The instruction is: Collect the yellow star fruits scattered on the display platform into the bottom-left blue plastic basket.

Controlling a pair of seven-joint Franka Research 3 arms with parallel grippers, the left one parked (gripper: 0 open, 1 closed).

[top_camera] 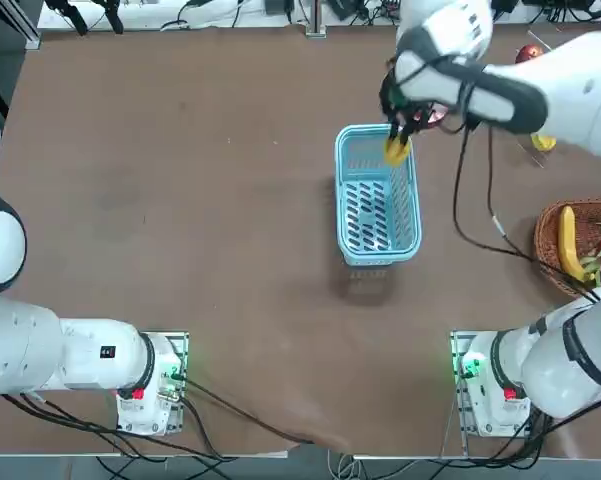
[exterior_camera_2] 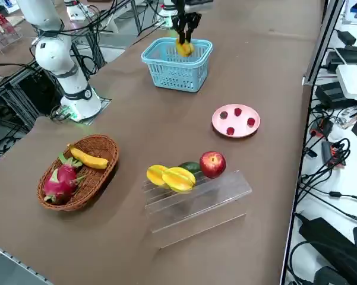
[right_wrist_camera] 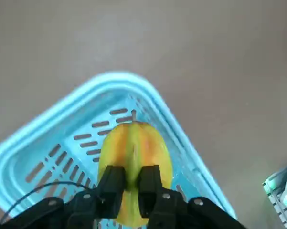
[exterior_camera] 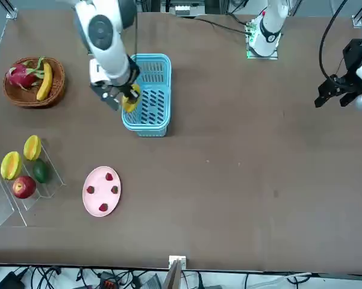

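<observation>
We see the right gripper (exterior_camera: pixel 127 99) above the blue plastic basket's (exterior_camera: pixel 159 62) far end, holding one star fruit (exterior_camera: pixel 131 100); two star fruits (exterior_camera_2: pixel 171 177) lie on the display platform (exterior_camera_2: pixel 217 191), well apart from the basket.

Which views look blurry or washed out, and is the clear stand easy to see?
Wrist view: basket rim soft, star fruit in the right gripper sharper. Top view: arm shell glares white over the basket's far end. Side view: stand shows only as pale edge lines. Front view: even light, stand faint.
</observation>
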